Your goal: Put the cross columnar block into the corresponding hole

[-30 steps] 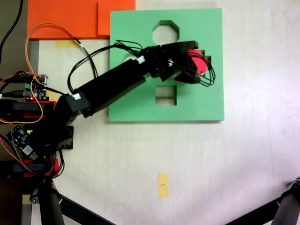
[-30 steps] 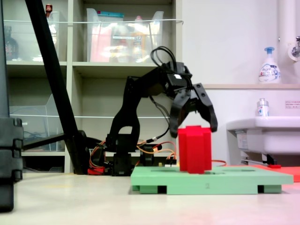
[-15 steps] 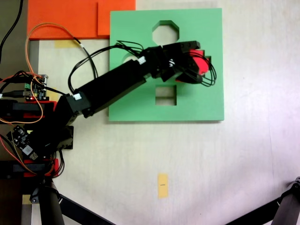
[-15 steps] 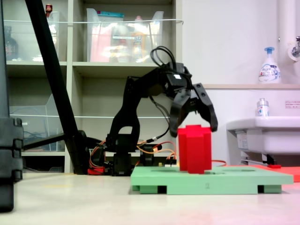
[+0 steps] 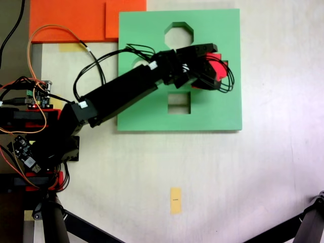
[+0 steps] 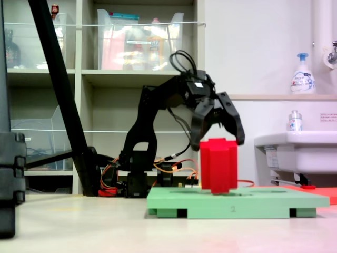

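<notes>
In the second exterior view the black arm (image 6: 152,105) is seen at the left, reaching over the green foam board (image 6: 237,203), which lies flat on the pale bench (image 6: 79,226). The end effector (image 6: 217,138) is spread, its two curved fingers hanging down on either side of the top of the cross columnar block (image 6: 218,164); the block is held between the fingers. The block stands upright on the board, most of its height above the surface. It is probably seated only a little, or not at all, in the corresponding hole, which is hidden under it in both exterior views.

To finish the step well, the arms of the cross should be lined up with the cutout, and the block should be pressed straight down from the top, not from the side, so it is not tilted.

The block is bright red foam, matte, with ribbed vertical faces. The board is soft green foam with clean cutouts: an octagonal hole (image 5: 178,32) and a square hole (image 5: 179,103).
</notes>
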Tool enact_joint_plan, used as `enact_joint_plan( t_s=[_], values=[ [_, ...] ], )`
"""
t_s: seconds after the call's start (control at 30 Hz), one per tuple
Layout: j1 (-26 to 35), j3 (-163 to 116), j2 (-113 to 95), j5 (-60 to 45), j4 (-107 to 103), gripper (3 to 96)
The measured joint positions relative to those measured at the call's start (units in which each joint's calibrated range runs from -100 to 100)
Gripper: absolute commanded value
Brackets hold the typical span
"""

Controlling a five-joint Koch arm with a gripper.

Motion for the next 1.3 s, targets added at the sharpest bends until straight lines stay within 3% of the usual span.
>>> enact_joint_plan(
  t_s=[1.3],
  values=[
    [0.2, 0.0, 2.9, -5.0, 3.3, 43.0]
  ],
)
